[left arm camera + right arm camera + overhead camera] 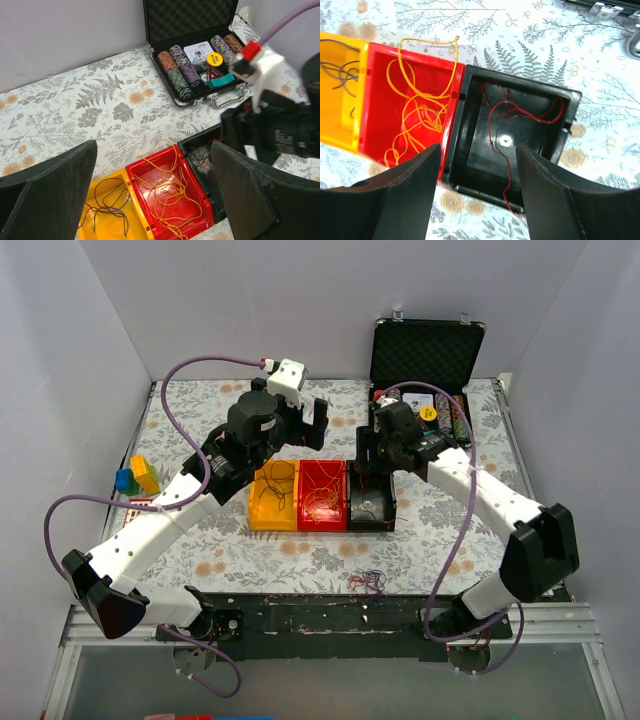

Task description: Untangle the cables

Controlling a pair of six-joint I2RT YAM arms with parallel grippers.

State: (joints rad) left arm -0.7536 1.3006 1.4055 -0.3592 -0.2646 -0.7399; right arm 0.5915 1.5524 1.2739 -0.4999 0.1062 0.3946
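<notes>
Grippers both empty: right gripper (pixel 479 165) hangs over the black bin (pixel 520 86) with jaws spread and nothing between them. Left gripper (pixel 154 160) is wide open above the red bin (pixel 195 192), also holding nothing.

Cables mostly sorted by colour:
- red wires (pixel 520 112) in the black bin
- yellow wires (pixel 415 107) in the red bin
- dark wires (pixel 107 207) in the yellow bin (pixel 95 227)

Leftover tangle (pixel 368 582) sits on the table (pixel 300 550) near its front edge, well apart from the bins (colours in it too small to call).

Risks as I read it:
- One red strand runs up to the black bin's near rim, and a yellow loop hangs over the red bin's far rim. A finger passing low could hook either and drag the lot back out.
- Leftover clump is close to the edge, so a sloppy pinch could shove it off.
- Strands are hair-thin, so grabbing several at once likely tightens the knot.
</notes>
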